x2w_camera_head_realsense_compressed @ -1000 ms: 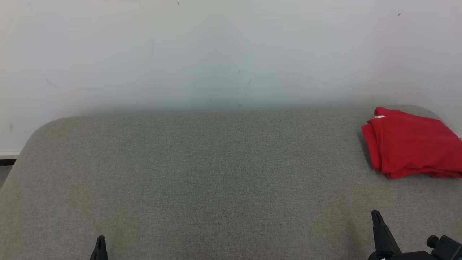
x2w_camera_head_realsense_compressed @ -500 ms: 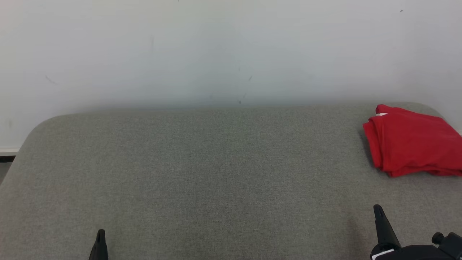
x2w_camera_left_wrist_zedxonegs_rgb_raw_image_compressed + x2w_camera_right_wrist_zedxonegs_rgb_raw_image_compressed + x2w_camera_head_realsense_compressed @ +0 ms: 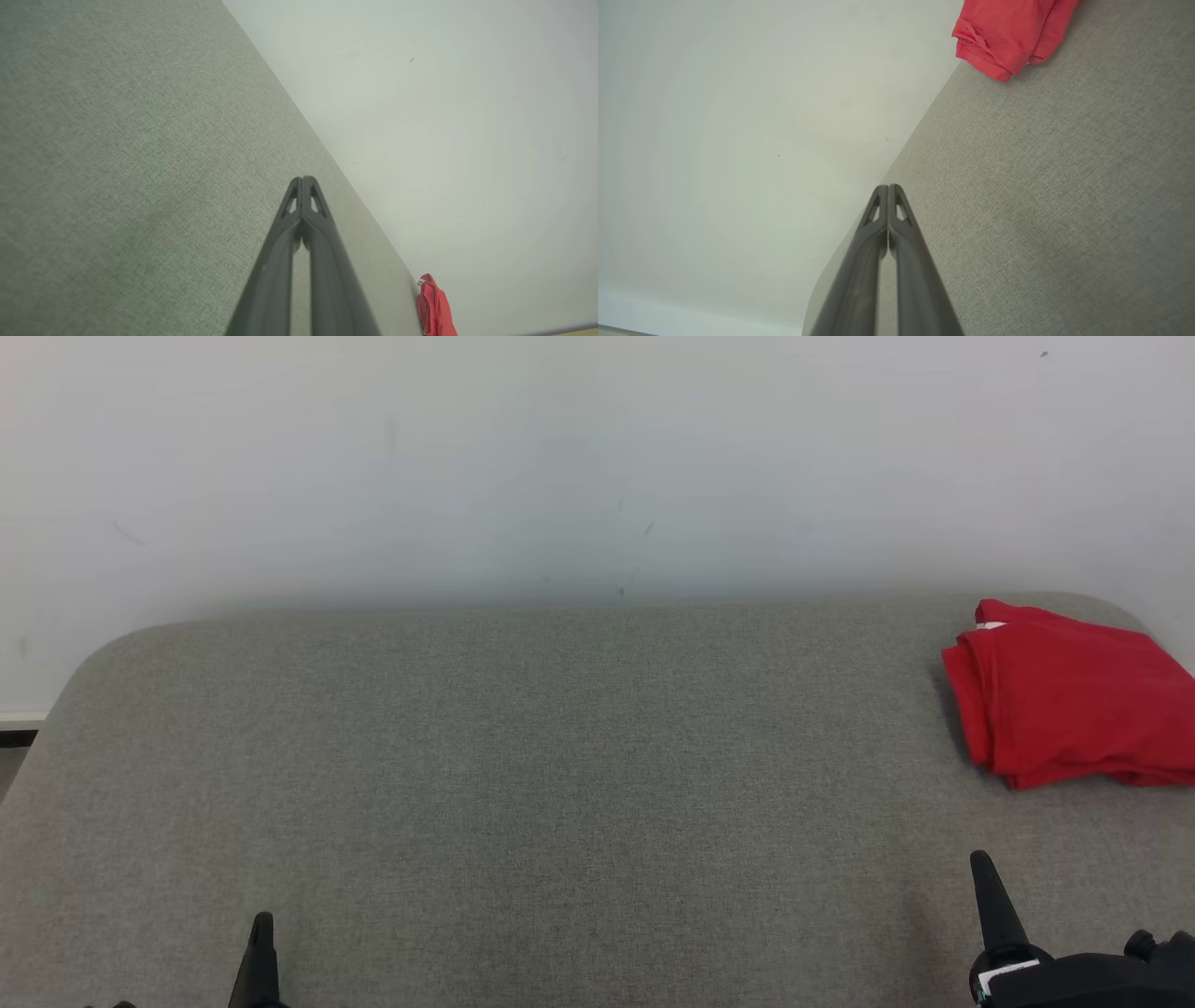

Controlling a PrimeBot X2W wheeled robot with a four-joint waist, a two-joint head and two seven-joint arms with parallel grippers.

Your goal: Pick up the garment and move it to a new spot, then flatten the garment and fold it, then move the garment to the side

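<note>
The garment (image 3: 1069,700) is a red shirt, folded into a compact stack at the far right of the grey padded table (image 3: 560,784). It also appears in the right wrist view as a red bundle (image 3: 1008,32) and in the left wrist view as a red sliver (image 3: 434,310). My left gripper (image 3: 261,933) sits low at the front left, shut and holding nothing. At the front right, my right gripper (image 3: 985,877) is shut and holds nothing, well short of the garment. Both pairs of fingertips (image 3: 303,184) (image 3: 888,191) are pressed together.
A plain white wall (image 3: 560,457) rises directly behind the table's far edge. The table's rounded corners show at the left (image 3: 103,658) and far right. A strip of floor and baseboard (image 3: 14,733) is visible at the left edge.
The whole head view has shifted slightly, so the camera moved. Both gripper tips now reach a little higher in that view. The garment lies as before.
</note>
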